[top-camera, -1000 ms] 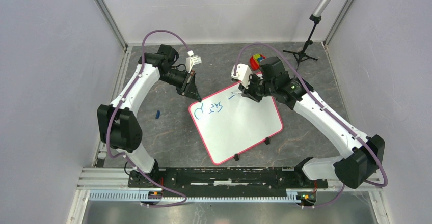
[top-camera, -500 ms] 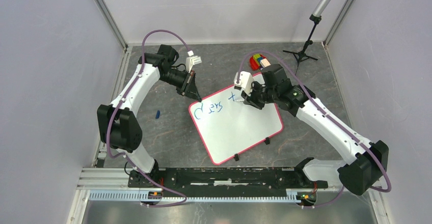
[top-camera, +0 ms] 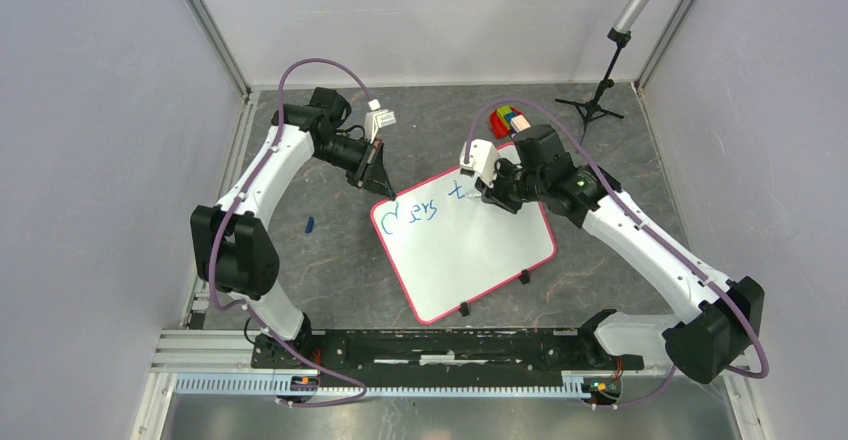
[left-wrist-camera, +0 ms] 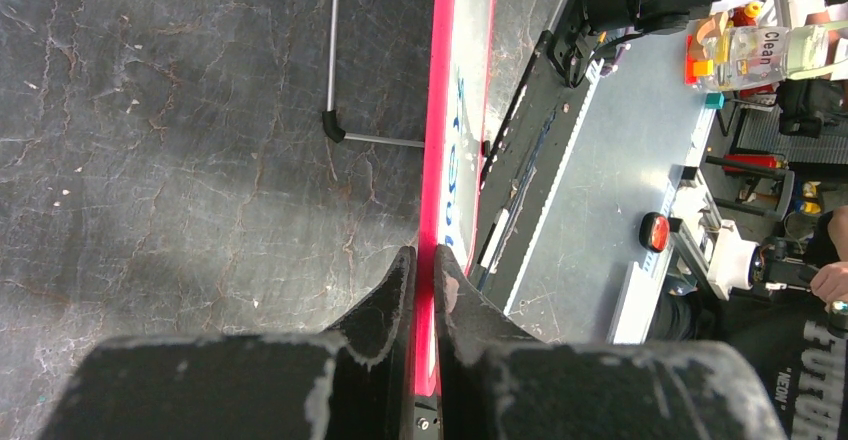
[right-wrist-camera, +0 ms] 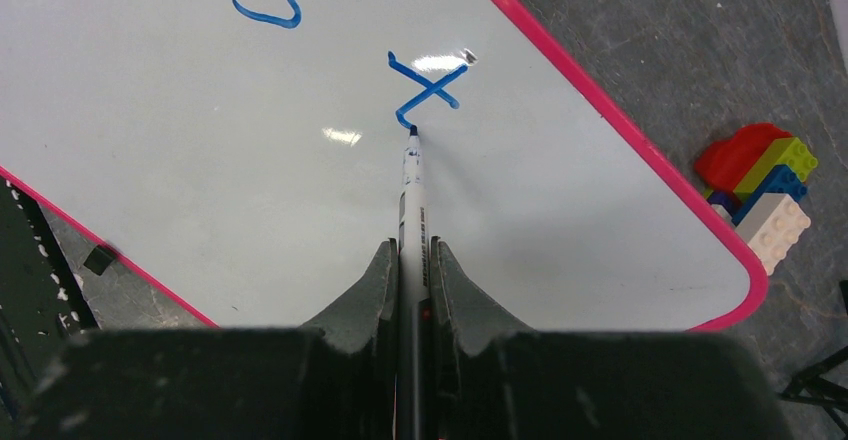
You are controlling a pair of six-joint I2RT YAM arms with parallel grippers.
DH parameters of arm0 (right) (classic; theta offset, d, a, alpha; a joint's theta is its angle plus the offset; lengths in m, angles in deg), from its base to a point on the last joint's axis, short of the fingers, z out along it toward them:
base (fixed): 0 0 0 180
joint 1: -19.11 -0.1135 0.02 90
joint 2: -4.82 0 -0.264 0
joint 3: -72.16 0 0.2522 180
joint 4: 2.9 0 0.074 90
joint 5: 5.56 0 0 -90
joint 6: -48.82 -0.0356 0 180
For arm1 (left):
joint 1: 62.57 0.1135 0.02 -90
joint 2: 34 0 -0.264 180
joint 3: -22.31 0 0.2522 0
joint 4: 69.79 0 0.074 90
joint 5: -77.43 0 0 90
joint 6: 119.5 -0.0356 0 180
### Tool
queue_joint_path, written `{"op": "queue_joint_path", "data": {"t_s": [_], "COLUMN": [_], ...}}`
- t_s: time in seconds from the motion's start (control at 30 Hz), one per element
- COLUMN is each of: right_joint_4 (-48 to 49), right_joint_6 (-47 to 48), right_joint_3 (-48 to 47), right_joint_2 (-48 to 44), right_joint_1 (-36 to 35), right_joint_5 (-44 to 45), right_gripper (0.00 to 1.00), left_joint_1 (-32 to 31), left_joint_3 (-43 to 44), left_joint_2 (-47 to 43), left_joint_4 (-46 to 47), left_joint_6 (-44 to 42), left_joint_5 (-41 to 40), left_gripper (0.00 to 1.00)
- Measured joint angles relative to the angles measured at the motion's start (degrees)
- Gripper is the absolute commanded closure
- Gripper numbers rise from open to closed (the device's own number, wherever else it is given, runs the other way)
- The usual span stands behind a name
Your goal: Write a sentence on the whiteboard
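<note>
The flat white, pink-rimmed whiteboard [top-camera: 470, 260] stands askew, propped on a metal-legged stand above the dark grey table [top-camera: 330, 270] between the arms. The left gripper [left-wrist-camera: 422, 255] is clenched on its far-left rim. The right gripper [right-wrist-camera: 413, 248] grasps a slim white marker [right-wrist-camera: 411, 195], its tip touching the board beneath the latest crossed stroke of the blue handwritten sentence [right-wrist-camera: 430, 85].

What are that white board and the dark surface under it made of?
Whiteboard: glossy coated panel, judging by the sharp light glints; its pink-red rim looks like plastic. Tabletop: matte dark grey with pale veins, stone-like, though possibly a printed mat.
</note>
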Motion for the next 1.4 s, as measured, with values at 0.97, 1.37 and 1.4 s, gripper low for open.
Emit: {"op": "queue_joint_path", "data": {"t_s": [0.97, 1.37, 1.4], "right_joint_4": [-0.7, -0.8, -0.8], "right_joint_6": [0.3, 0.4, 0.4], "right_joint_3": [-3.8, -0.2, -0.1], "right_joint_2": [2.1, 0.0, -0.1], "right_joint_1": [1.4, 1.4, 1.4], "right_joint_5": [0.4, 0.1, 0.3], "right_gripper": [1.0, 1.0, 1.0], "left_joint_1": [0.0, 0.0, 0.0], "left_joint_3": [0.0, 0.0, 0.0], "left_joint_2": [0.0, 0.0, 0.0], "left_joint_4": [-0.1, 0.0, 0.0], "left_joint_6": [0.0, 0.0, 0.0], "left_joint_5": [0.1, 0.1, 0.1], "left_gripper": [0.98, 0.98, 0.98]}}
